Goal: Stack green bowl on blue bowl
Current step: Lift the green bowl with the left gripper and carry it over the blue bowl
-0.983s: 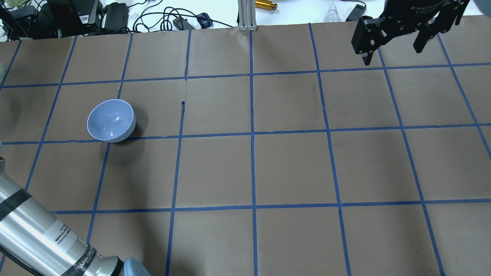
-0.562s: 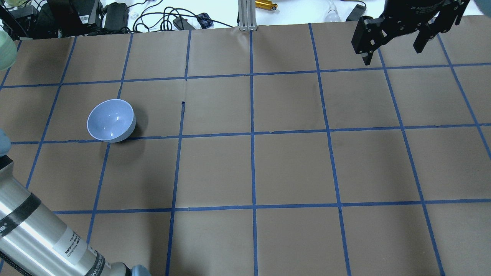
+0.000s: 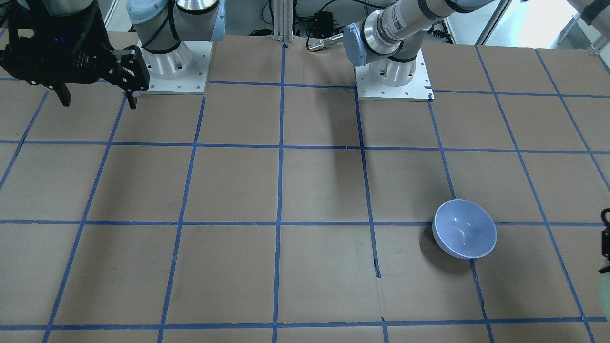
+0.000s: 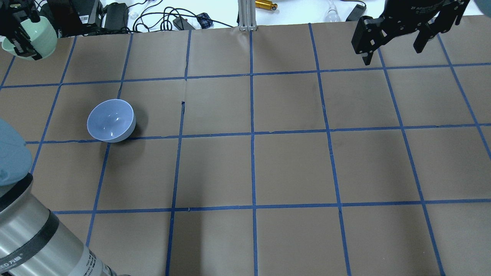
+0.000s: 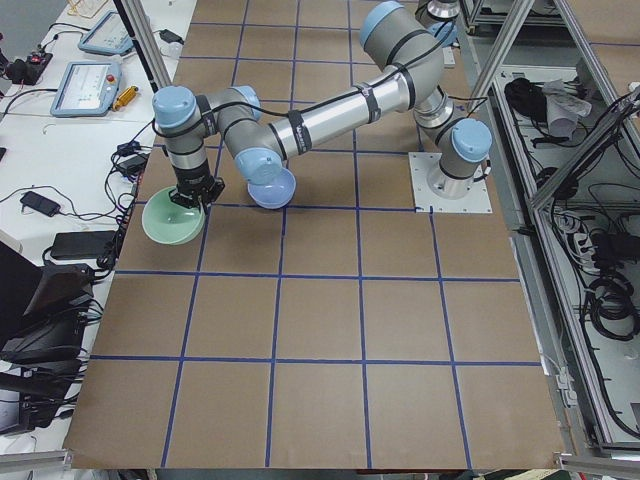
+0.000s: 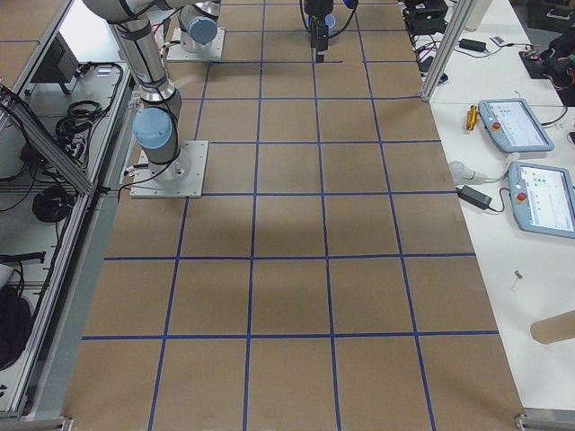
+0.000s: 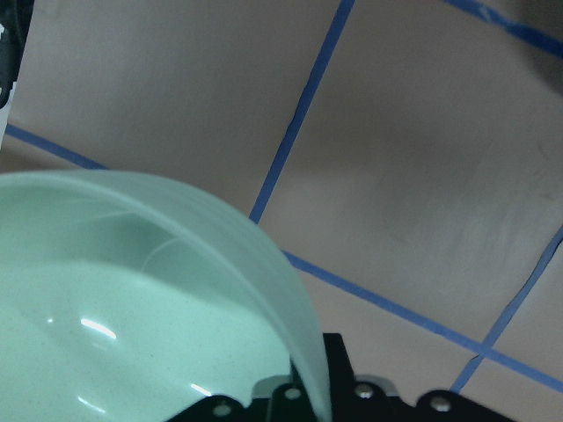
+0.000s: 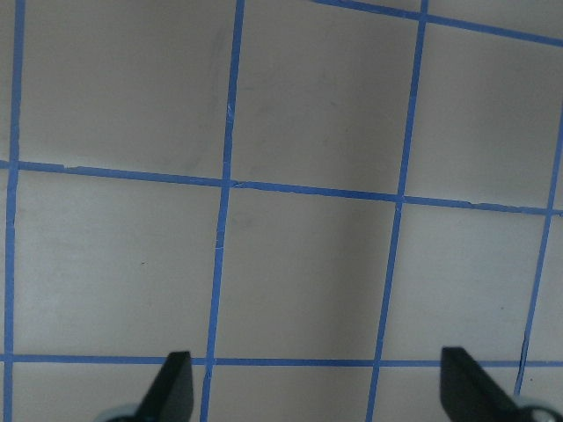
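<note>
In the overhead view my left pincer (image 4: 23, 42) is clamped on the green bowl's (image 4: 40, 34) rim at the table's far left corner, the blue bowl (image 4: 111, 120) sits upright between four and five o'clock from it, and my right pincer (image 4: 393, 51) hangs spread, well apart.

Noted: the round glossy pale blue bowl (image 4: 111, 120) stands on the paper-covered, tape-gridded table (image 4: 291, 165), in my left half. The round glossy mint-green bowl (image 4: 34, 38) hangs in my left gripper (image 5: 187, 200) over the far left corner, well apart from it. My right gripper (image 4: 393, 53) hangs over the middle of the right half.
</note>
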`<control>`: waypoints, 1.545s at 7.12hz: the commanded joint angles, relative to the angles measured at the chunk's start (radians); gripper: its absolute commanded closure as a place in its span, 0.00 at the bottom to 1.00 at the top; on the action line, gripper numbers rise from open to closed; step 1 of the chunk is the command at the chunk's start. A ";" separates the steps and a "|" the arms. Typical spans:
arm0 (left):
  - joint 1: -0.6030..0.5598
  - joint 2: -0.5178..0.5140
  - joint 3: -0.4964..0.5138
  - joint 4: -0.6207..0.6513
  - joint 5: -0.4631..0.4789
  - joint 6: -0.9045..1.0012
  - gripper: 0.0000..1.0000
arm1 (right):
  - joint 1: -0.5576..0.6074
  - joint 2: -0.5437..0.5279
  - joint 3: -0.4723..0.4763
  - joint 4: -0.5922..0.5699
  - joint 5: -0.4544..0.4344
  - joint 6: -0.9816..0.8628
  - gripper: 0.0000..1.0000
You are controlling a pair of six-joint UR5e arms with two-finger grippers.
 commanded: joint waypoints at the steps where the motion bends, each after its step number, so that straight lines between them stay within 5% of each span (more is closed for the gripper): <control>1: -0.108 0.097 -0.137 0.003 0.001 -0.245 1.00 | 0.000 0.000 0.000 0.000 0.000 0.000 0.00; 6: -0.227 0.271 -0.415 0.026 0.000 -0.610 1.00 | 0.000 0.000 0.000 0.000 0.000 0.000 0.00; 11: -0.224 0.320 -0.641 0.208 0.098 -0.671 1.00 | 0.000 0.000 0.000 0.000 0.000 0.000 0.00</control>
